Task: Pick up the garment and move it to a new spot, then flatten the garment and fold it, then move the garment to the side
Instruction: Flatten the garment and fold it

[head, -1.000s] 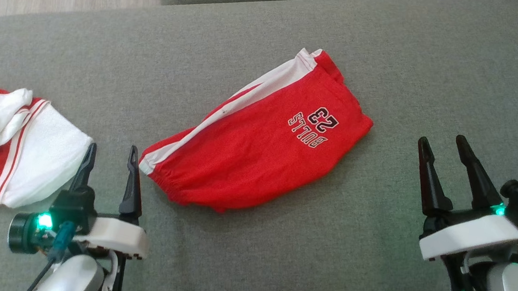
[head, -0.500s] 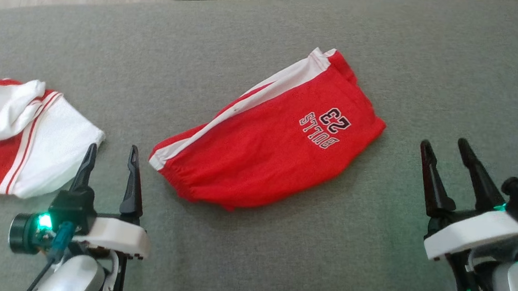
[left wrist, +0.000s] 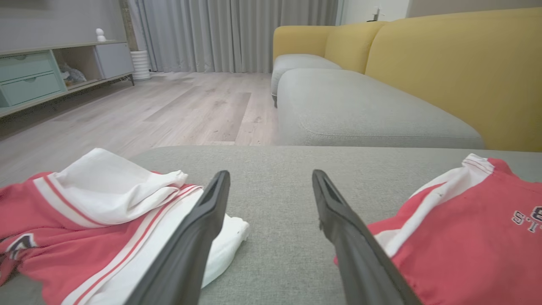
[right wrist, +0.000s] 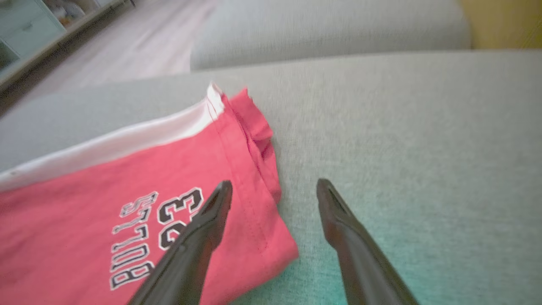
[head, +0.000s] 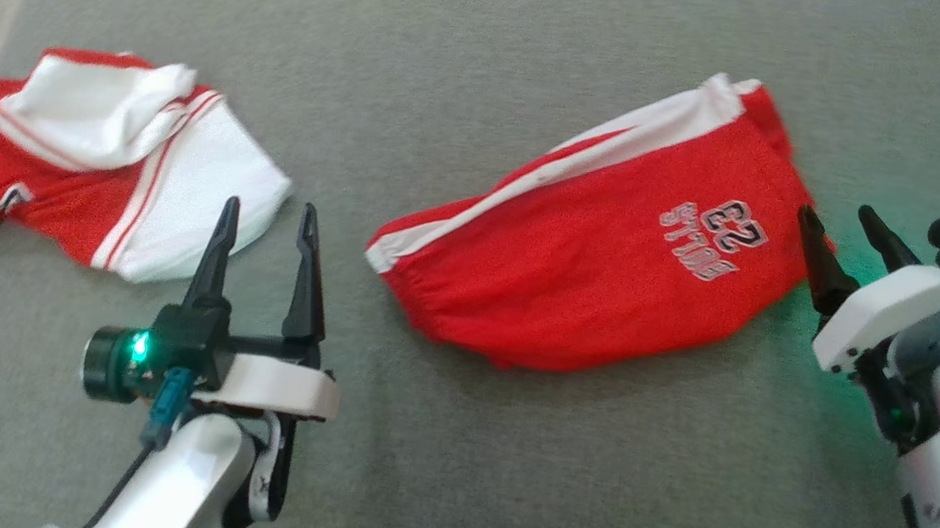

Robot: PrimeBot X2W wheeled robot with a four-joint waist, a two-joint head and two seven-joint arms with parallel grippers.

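Red shorts (head: 589, 266), white side stripe, BULLS 23 print: lie flat on grey cushion (head: 503, 471), right of centre in head view. Sit further right in frame than a second ago, through camera swing rather than cloth movement. Right gripper (head: 834, 211): closer to shorts than before, now at printed end, fingers spread, nothing held, one finger over print in right wrist view. Left gripper (head: 269, 206): spread, empty, between shorts and red-and-white garment (head: 120, 174). Bare cushion beyond shorts; past cushion's far edge, wood floor (left wrist: 169, 106).
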